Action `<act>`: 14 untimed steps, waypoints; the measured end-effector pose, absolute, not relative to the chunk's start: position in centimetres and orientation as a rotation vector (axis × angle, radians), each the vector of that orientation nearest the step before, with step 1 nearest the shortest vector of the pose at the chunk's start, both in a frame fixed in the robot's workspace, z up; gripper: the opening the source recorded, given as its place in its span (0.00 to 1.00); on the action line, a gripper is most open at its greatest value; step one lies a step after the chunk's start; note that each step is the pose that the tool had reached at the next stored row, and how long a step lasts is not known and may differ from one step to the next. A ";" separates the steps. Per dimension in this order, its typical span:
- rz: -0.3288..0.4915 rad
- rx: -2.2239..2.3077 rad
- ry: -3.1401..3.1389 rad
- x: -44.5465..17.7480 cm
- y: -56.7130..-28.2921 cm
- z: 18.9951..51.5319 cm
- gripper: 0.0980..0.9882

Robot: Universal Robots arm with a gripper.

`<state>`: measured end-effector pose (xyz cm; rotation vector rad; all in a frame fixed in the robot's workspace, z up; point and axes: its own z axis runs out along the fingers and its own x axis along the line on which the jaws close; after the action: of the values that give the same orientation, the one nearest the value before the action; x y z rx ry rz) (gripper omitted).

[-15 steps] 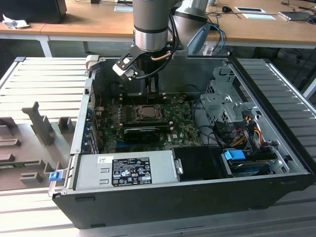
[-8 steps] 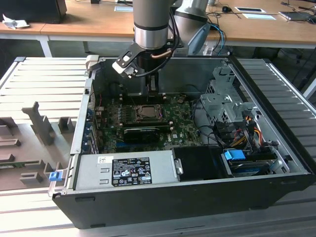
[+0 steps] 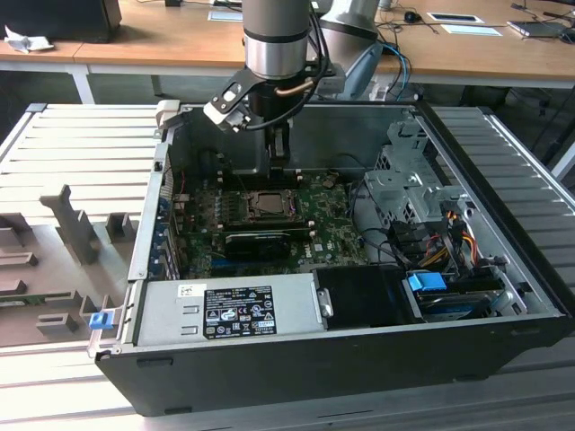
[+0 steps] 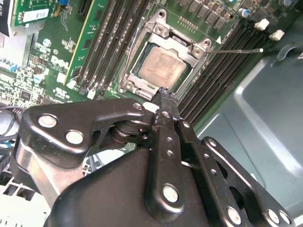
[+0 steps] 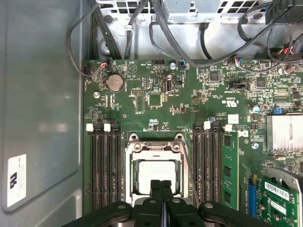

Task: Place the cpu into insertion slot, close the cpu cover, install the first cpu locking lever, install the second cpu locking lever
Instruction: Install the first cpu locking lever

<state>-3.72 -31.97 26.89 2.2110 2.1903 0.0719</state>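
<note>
Gripper: the black two-finger gripper (image 5: 161, 185) hangs just above the socket's edge, at centre-top of the exterior view; its jaws are pressed together and hold nothing.
Chip: the small square silver-topped cpu (image 5: 156, 172) lies flat in the socket on the green motherboard (image 5: 156, 97).
Cover: the grey metal windowed cpu cover (image 5: 154, 147) appears to be down around the chip.
Lever: a thin wire locking lever (image 4: 236, 51) juts out over the memory slots, seemingly unlatched.
Step in hand: judged to be lever work. Press on the wire alone, guide it under its hook, and stay off the chip.
Surface: an open black computer case (image 3: 314, 373) sits on a grey ribbed metal table (image 3: 81, 144).
Room: wooden desks (image 3: 162, 40) run along the top of the exterior view.
</note>
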 end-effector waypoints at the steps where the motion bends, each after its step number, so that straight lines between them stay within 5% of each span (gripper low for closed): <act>1: 0.071 2.205 2.196 -3.7 -32.0 26.9 0.01; 14: 0.064 1.999 2.397 -3.7 -32.0 26.7 0.01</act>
<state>-3.72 -31.97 26.72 1.9995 2.3969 0.0644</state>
